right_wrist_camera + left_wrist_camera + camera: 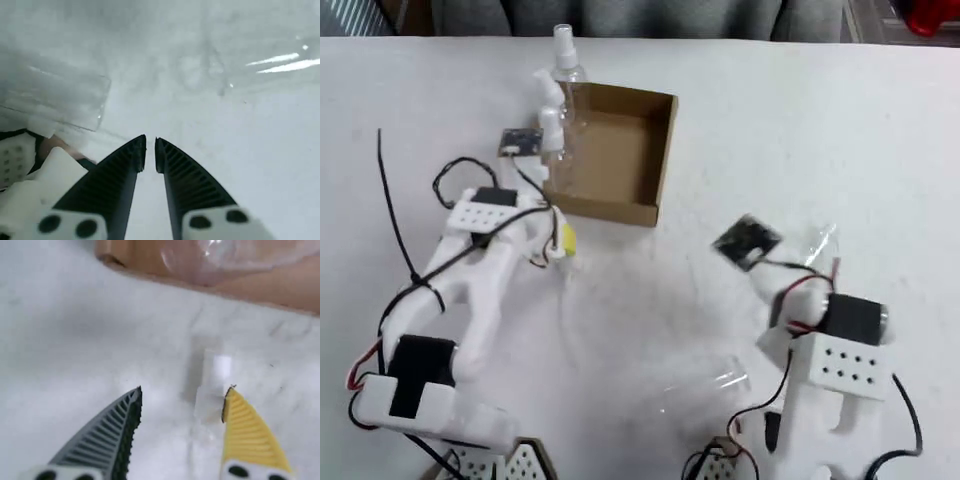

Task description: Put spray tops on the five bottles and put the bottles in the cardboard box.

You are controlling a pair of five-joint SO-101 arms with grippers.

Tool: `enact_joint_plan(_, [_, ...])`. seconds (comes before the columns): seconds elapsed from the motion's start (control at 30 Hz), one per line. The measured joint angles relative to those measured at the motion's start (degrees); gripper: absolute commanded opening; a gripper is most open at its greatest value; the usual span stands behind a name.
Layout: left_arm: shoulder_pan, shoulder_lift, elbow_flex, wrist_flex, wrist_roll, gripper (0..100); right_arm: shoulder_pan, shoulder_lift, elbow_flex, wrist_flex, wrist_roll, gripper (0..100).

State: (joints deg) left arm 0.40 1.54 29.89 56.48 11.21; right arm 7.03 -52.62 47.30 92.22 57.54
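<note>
Cardboard box (131,255) cut off at edge; bottle (52,97) blurred

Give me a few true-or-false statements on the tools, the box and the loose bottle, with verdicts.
1. The left tool is open. True.
2. The right tool grips a bottle. False: its jaws are shut on nothing.
3. The cardboard box lies tipped on its side. False: it sits with its opening up.
4. A clear bottle lies on the table outside the box. True.
</note>
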Motion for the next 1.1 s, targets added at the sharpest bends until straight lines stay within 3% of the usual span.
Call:
enact_joint_plan(0.1, [-2.02, -0.09, 0.00, 1.41, 0.09, 25, -6.07, 0.00, 0.00, 0.88, -2.11, 1.5])
enact_joint_plan(0.2, [-3.52, -1.41, 0.00, 3.87, -3.08, 25, -6.86, 0.00, 0.00, -0.44, -6.33, 1.5])
enact_joint_plan(0.3, [-2.99, -5.80, 0.62, 6.77, -5.98, 25, -1.41, 0.00, 0.00, -4.57, -9.85, 1.5])
enact_joint_plan(0.43, [0.44, -15.82, 5.10, 9.41, -6.68, 25, 11.08, 0.18, 0.00, -11.52, -7.65, 1.5])
enact_joint_plan(0.57, [8.35, -30.15, 12.40, 9.76, -7.74, 25, 23.47, 0.18, 0.00, -16.62, -2.46, 1.5])
enact_joint_plan(0.73, [23.56, -48.79, 22.24, 11.69, -16.62, 25, 34.11, 1.41, 0.00, -21.54, 1.67, 1.5])
enact_joint_plan(0.93, [39.47, -64.97, 26.64, 18.46, -20.04, 25, 38.77, 9.93, 0.00, -27.52, 4.31, 1.5])
enact_joint_plan(1.1, [50.55, -70.42, 26.64, 20.84, -20.31, 25, 40.70, 19.78, -1.32, -33.58, 4.75, 1.5])
